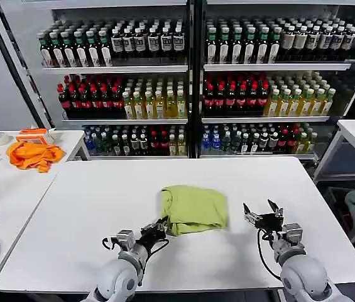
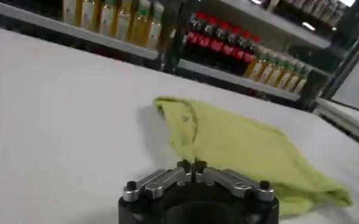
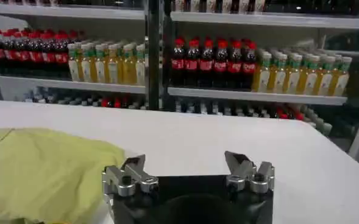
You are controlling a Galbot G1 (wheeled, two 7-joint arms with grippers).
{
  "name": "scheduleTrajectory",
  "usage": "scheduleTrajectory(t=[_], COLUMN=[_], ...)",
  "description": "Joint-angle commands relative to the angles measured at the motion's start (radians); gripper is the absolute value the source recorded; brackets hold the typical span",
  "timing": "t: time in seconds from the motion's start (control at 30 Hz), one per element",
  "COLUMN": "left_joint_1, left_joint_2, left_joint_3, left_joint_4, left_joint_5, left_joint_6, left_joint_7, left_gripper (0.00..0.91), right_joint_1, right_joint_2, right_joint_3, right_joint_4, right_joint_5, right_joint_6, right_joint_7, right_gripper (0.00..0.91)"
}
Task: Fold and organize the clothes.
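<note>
T-shirt (image 1: 193,209) sits folded into a squarish bundle mid-table (image 1: 89,207), slightly longer left-to-right. Left gripper (image 1: 159,228) is pinched together on its edge; right gripper (image 1: 262,212) hangs spread apart nearby.

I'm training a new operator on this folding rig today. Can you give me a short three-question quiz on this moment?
1. True or false: the T-shirt lies spread out flat with both sleeves extended.
2. Which pincer has its fingers apart: A) left pincer, B) right pincer, C) both?
3. Fill in: the orange cloth lies on the ____ table, to the robot's left.

Key:
1. False; it is folded into a compact bundle on the white table.
2. B; the left one is shut on the bundle's edge.
3. Side.
</note>
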Motion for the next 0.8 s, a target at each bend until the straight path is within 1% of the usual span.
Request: scheduleTrajectory(t=[0.03,0.23,0.43,0.53,0.57,0.6,0.63,0.67,0.7,0.73,0.8], left_joint_1=[0.049,0.122,0.160,0.167,0.171,0.179,0.188,0.192,0.201,0.207,0.217], left_joint_2=[0.024,0.043,0.035,0.037,0.039,0.045,0.050,0.054,0.062,0.067,0.075], left_joint_3=[-0.003,-0.001,0.007,0.012,0.014,0.020,0.026,0.028,0.033,0.037,0.042], left_joint_4=[-0.171,-0.253,-0.220,-0.214,-0.216,-0.221,-0.226,-0.229,-0.239,-0.244,-0.257], left_joint_5=[-0.031,-0.032,0.013,0.026,0.032,0.053,0.068,0.076,0.087,0.097,0.110], left_joint_6=[0.000,0.001,0.005,0.032,0.037,0.046,0.048,0.049,0.054,0.056,0.064], left_joint_7=[0.004,-0.002,-0.012,-0.005,0.000,0.012,0.024,0.029,0.043,0.053,0.068], left_gripper=[0.020,0.020,0.020,0.020,0.252,0.564,0.715,0.846,0.846,0.907,0.907], right_joint_1=[0.004,0.007,0.006,0.010,0.011,0.014,0.016,0.018,0.021,0.026,0.035], right_joint_2=[0.001,0.006,0.017,0.019,0.019,0.018,0.018,0.017,0.016,0.015,0.017], right_joint_3=[-0.005,-0.011,-0.012,-0.012,-0.012,-0.014,-0.016,-0.018,-0.021,-0.026,-0.039], right_joint_4=[-0.006,-0.007,-0.011,-0.011,-0.010,-0.011,-0.011,-0.011,-0.010,-0.009,-0.009], right_joint_5=[0.001,0.001,-0.004,-0.004,-0.004,-0.004,-0.004,-0.004,-0.003,-0.001,0.008], right_joint_6=[0.001,0.000,0.000,0.000,0.000,-0.001,-0.002,-0.003,-0.004,-0.006,-0.010], right_joint_7=[0.001,0.003,0.004,0.004,0.004,0.004,0.004,0.004,0.003,0.002,0.002], right_gripper=[0.907,0.907,0.907,0.907,0.907,0.907,0.907,0.907,0.907,0.907,0.907])
